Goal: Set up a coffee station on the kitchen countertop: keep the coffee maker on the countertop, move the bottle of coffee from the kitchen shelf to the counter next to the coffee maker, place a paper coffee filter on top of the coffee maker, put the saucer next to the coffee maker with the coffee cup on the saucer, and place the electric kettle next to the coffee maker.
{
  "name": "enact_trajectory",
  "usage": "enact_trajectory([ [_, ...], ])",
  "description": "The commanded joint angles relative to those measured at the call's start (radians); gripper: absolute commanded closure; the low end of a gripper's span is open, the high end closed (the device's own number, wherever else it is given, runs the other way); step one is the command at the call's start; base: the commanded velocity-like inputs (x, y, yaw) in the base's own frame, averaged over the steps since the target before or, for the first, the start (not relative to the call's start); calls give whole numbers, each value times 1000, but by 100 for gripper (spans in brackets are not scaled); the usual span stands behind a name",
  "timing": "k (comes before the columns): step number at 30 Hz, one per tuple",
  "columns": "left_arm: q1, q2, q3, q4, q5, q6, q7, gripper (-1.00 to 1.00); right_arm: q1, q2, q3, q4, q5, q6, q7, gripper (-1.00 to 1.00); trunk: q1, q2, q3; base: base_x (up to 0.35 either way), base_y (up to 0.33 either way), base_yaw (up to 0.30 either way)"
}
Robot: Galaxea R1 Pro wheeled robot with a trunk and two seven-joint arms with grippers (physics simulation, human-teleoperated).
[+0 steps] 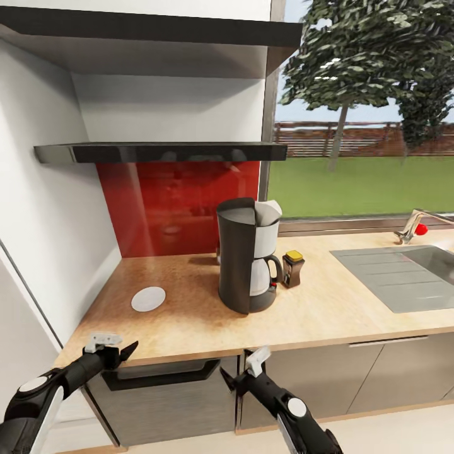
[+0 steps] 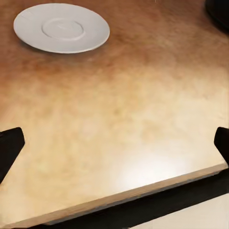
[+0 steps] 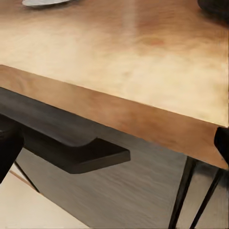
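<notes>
Standing on the table (image 1: pixel 189 315), the coffee maker (image 1: pixel 247 255) is flanked by the bottle of coffee (image 1: pixel 292 268) and saucer (image 1: pixel 148 299); left gripper (image 1: pixel 123 350) and right gripper (image 1: pixel 232 380) are held spread.

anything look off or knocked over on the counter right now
Nothing stands out. The coffee maker stands upright with the bottle of coffee upright beside it, and the saucer lies flat and bare on the kitchen countertop. No spills or damage show.

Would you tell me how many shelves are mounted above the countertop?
2: a dark shelf just above the red backsplash, and another shelf higher up at the picture's top.
</notes>
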State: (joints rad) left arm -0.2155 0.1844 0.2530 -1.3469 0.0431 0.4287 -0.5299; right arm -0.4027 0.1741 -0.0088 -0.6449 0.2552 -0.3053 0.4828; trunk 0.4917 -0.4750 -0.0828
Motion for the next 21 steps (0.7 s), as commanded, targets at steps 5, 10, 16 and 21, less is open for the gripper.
enact_trajectory([
  [5,-34,9,2,-1,4,46,-4,-100,-1,0,1,-55,8,40,3,-100,1,-2,-2,0,0,0],
  [10,-73,12,2,-1,3,89,-4,-100,-1,0,70,-170,-4,148,2,-100,1,-2,-2,0,0,0],
  [16,-154,15,1,3,-6,212,-3,-100,-2,0,99,-267,-63,343,-18,-100,1,-2,-2,0,0,0],
  [21,-293,26,-9,12,-10,439,0,-100,-2,0,127,-452,-334,616,-301,-100,1,-2,-2,0,0,0],
])
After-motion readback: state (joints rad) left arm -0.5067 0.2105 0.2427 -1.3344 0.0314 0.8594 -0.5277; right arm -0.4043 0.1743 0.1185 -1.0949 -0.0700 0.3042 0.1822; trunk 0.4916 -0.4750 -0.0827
